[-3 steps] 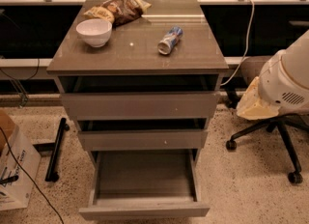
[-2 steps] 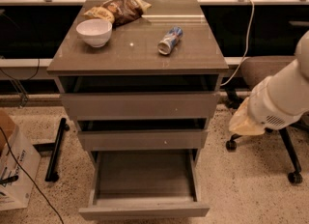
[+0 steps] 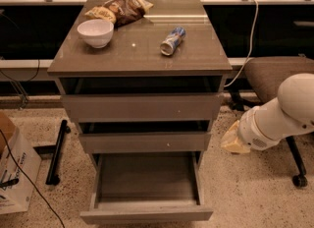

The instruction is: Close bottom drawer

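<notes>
because the bottom drawer (image 3: 147, 213) stands pulled far out at the foot of the cabinet (image 3: 142, 60), its front wanting a push, the arm (image 3: 284, 114) stretches in low from the cabinet's right side, its gripper (image 3: 231, 141) near the middle drawer (image 3: 144, 142), open or closed i cannot tell.

You have, on the cabinet top (image 3: 142, 57):
- one white bowl (image 3: 95, 32), upright, rear left
- one crumpled snack bag (image 3: 120, 10), just behind the bowl
- one can (image 3: 172, 41) on its side, right of centre

Top drawer (image 3: 142, 106) and middle drawer (image 3: 144, 142): a dark gap above each front.

Floor, left: cardboard box (image 3: 14, 168), black cable (image 3: 27, 180), black bar (image 3: 56, 151).

Right: office chair (image 3: 277, 74), behind the gripper (image 3: 233, 141), which hangs beside the cabinet; white cord (image 3: 251, 30) above.
</notes>
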Robot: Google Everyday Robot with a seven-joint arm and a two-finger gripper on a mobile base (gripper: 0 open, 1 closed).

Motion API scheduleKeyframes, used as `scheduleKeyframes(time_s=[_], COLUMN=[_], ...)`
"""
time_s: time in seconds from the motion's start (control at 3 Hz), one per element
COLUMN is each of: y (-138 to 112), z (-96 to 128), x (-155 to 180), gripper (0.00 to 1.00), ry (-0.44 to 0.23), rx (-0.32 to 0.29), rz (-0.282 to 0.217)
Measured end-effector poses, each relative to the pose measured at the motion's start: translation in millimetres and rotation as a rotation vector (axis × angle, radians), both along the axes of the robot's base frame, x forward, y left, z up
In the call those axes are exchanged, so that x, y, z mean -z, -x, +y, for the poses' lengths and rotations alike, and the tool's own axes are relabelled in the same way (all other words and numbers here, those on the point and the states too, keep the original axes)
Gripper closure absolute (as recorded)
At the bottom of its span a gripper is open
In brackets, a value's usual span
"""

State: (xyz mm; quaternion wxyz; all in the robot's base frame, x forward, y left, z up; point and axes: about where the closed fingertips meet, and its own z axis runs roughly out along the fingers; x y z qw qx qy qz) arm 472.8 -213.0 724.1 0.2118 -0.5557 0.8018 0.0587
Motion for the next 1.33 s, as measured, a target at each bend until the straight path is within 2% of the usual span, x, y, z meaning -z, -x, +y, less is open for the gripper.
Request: scheduleKeyframes(time_s=[0.33, 0.67, 1.33], y=[2.3, 5.0, 17.8], z=[-0.2, -3.7, -16.8], x=[13.4, 48.3, 159.8], gripper=[1.00, 1.00, 1.00], ry=[0.004, -0.039, -0.121], rx=[-0.001, 0.010, 0.091], rz=[0.014, 0.057, 0.186])
